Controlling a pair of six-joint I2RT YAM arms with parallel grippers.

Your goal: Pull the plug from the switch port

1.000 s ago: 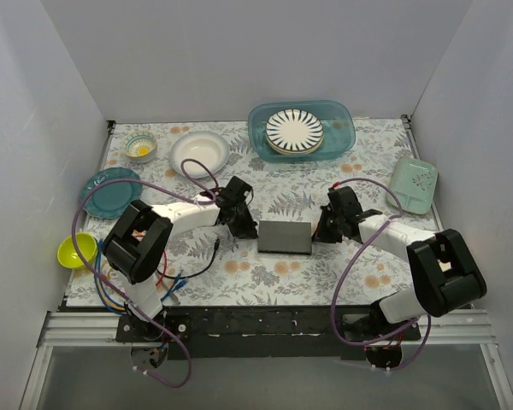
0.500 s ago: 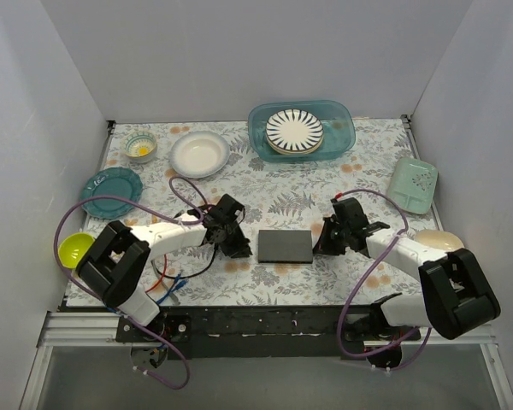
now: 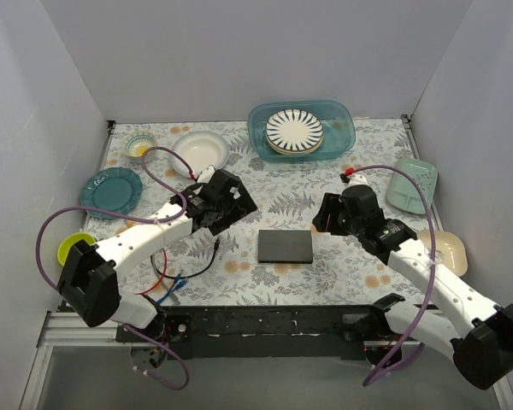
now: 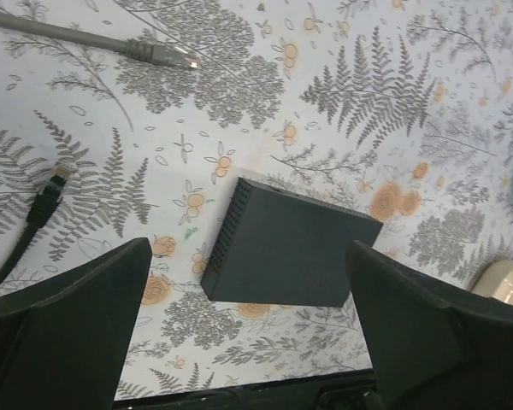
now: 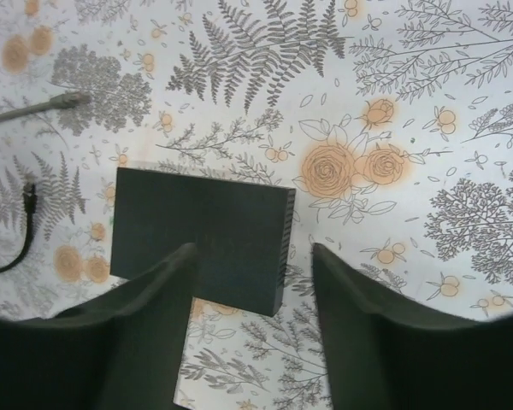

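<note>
With a black plug [image 4: 56, 178] and a grey plug [image 4: 162, 54] loose on the table [image 3: 359, 154] at nine o'clock of the switch [image 3: 285, 246], the left tool [image 3: 225, 201] and right tool [image 3: 332, 213] are held open and empty, unplugging judged done.

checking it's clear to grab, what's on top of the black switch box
Nothing lies on the switch: its flat top is bare. It covers the tablecloth under it. A grey plug and a black plug lie apart from it. Its sockets are not visible.
</note>
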